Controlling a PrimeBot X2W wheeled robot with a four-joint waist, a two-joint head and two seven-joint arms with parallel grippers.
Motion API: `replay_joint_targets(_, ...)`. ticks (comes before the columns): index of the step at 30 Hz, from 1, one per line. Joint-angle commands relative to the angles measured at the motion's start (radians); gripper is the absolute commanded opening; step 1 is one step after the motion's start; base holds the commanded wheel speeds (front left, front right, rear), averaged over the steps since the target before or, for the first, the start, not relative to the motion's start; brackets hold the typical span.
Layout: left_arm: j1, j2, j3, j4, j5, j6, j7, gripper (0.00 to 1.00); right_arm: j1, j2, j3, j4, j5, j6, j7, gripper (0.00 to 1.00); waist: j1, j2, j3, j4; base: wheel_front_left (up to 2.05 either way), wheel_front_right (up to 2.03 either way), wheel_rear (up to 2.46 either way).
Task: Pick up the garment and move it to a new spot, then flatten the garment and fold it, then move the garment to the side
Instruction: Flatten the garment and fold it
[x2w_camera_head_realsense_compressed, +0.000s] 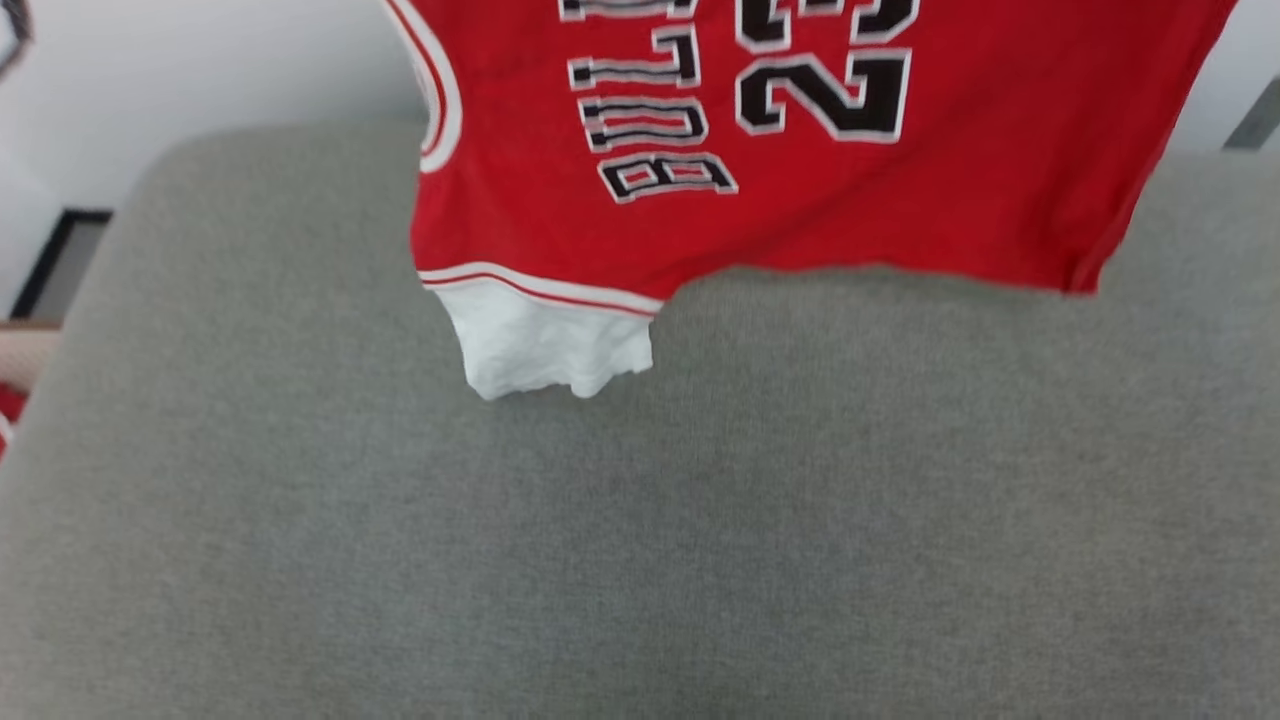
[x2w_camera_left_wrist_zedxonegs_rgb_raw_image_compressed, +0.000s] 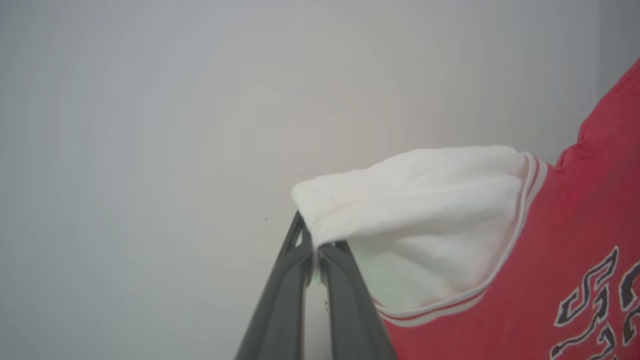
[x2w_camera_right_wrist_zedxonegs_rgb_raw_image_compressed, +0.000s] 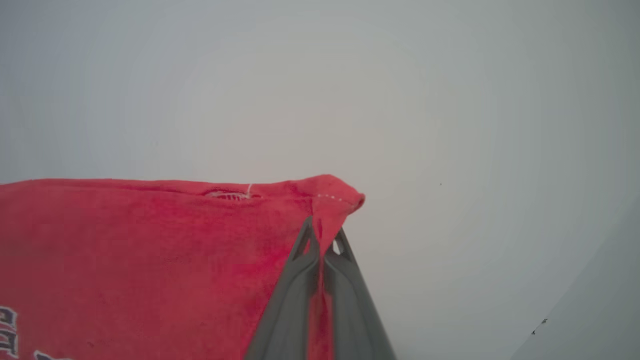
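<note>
My left gripper (x2w_camera_left_wrist_zedxonegs_rgb_raw_image_compressed: 314, 250) is pinched shut on the hem of a white sleeve (x2w_camera_left_wrist_zedxonegs_rgb_raw_image_compressed: 415, 200). My right gripper (x2w_camera_right_wrist_zedxonegs_rgb_raw_image_compressed: 322, 239) is clamped on a red corner, so the garment (x2w_camera_head_realsense_compressed: 900, 200) hangs spread between them above the far side of the grey cushion (x2w_camera_head_realsense_compressed: 640, 520), its lower sleeve (x2w_camera_head_realsense_compressed: 550, 350) drooping toward the cushion. I judge it light, soft and limp, sagging wherever unsupported and apt to slip from a thin pinch, so deep bites at two far-apart edges should suit laying it flat on the cushion.
</note>
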Motion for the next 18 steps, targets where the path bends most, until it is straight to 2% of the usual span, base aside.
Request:
replay_joint_targets(1,-0.034,-0.001,-0.001,0.012,0.019,-0.001,-0.026,0.0,-0.029,0.008,-0.012,0.009,-0.043,-0.001,-0.024,0.0,0.0,0.0,0.157,-0.011,0.0,0.0,0.0)
replay_joint_targets(5,-0.127,-0.005,-0.001,0.06,0.09,0.003,-0.121,0.0,-0.097,0.043,-0.052,0.057,-0.152,-0.001,-0.124,0.0,0.0,0.0,0.289,-0.033,0.0,0.0,0.0)
replay_joint_targets(13,-0.359,-0.067,0.059,0.159,0.201,0.085,-0.382,0.0,-0.275,0.11,-0.163,0.178,-0.44,-0.001,-0.423,0.0,0.0,0.0,0.537,-0.032,0.0,0.0,0.0)
replay_joint_targets(16,-0.399,-0.093,0.078,0.164,0.227,0.069,-0.415,0.0,-0.304,0.132,-0.197,0.217,-0.536,-0.001,-0.487,0.0,0.0,0.0,0.606,-0.018,0.0,0.0,0.0)
replay_joint_targets(18,-0.411,-0.097,0.122,0.142,0.237,0.074,-0.422,0.0,-0.308,0.146,-0.218,0.237,-0.581,-0.001,-0.504,0.0,0.0,0.0,0.645,-0.007,0.0,0.0,0.0)
